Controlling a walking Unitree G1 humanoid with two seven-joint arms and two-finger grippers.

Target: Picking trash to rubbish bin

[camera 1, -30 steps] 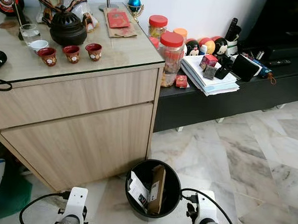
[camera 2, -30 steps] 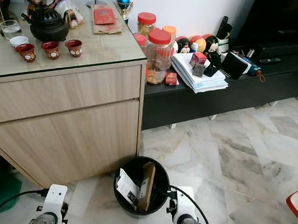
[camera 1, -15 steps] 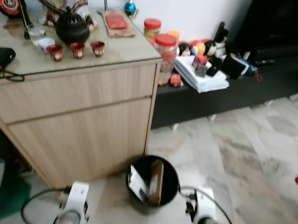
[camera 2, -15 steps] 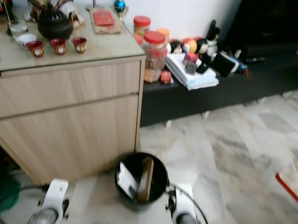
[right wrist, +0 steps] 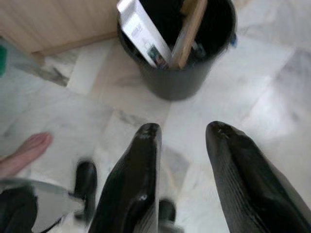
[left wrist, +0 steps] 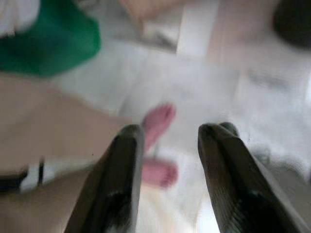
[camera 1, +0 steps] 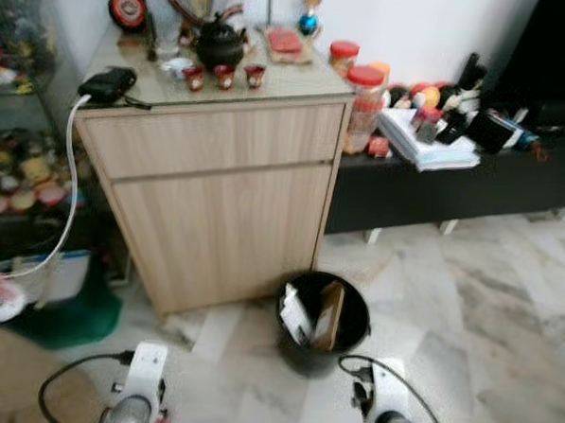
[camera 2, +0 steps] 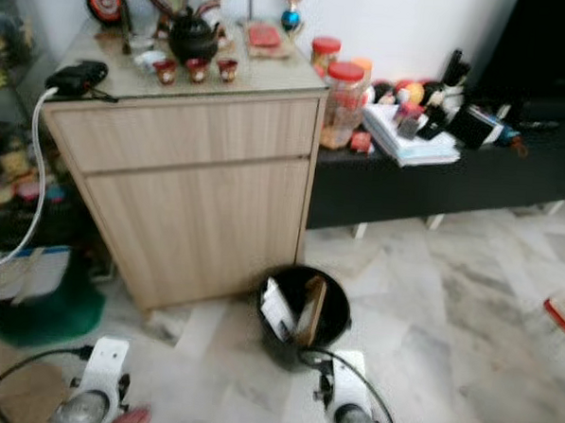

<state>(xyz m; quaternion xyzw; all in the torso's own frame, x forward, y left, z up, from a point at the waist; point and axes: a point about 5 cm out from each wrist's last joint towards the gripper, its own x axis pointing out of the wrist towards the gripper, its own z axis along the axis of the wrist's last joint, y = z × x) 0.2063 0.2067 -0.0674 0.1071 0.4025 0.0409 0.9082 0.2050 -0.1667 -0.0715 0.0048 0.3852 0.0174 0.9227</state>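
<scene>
- Bin first: the black rubbish bin (camera 1: 324,311) stands on the marble floor (camera 1: 486,307) just beside the front corner of the wooden cabinet (camera 1: 217,199). A white printed carton (right wrist: 143,34) and a brown cardboard strip (right wrist: 190,29) stand tilted inside it, poking above the rim.
- Relation that matters: the bin lies forward of the right end effector (right wrist: 181,145) and close to it, slightly toward the robot's left. The left end effector (left wrist: 167,141) is farther from it, off on the other side.
- Right end effector: fingers parted by a moderate gap, nothing between them, pointing down at bare floor short of the bin.
- Left end effector: fingers likewise apart and empty, aimed at the floor. A person's bare foot (left wrist: 158,121) shows beyond them, and a green object (left wrist: 48,41) lies near the cabinet side.
- Both arms are held low at the robot's front, wrists at the bottom of the head views, neither reaching.
- Loose trash to pick up cannot be made out on the floor; the pictures are blurred. My judgement is that what is already in the bin counts as done, and the next step is finding another piece.
- Low black shelf (camera 1: 455,183) beside the cabinet carries jars, papers (camera 1: 428,151) and small items, well apart from both end effectors.
</scene>
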